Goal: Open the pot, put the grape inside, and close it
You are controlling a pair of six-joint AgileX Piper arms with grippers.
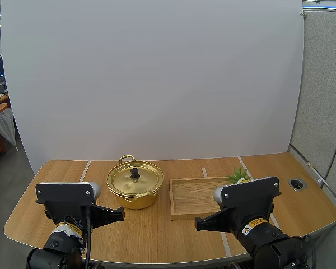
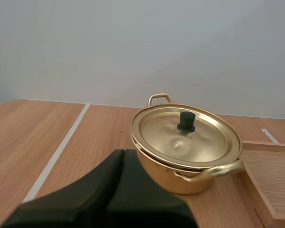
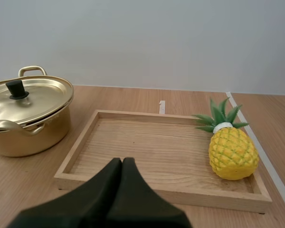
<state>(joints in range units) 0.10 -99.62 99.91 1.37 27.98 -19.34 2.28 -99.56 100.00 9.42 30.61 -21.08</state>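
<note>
Gold pot (image 1: 135, 193), lid (image 1: 135, 179) on: 3 of 3 steps done. Pineapple (image 3: 230, 151), no grape, in wooden tray (image 3: 142, 142) right of pot. Left claw (image 2: 123, 154), right claw (image 3: 122, 162) clamped together, empty, short of pot.

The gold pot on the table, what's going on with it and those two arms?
Nothing is being handled now. The left gripper and right gripper both hover shut and empty over the near side of the table. The gold pot has its lid on. A toy pineapple lies in the wooden tray beside the pot.
</note>
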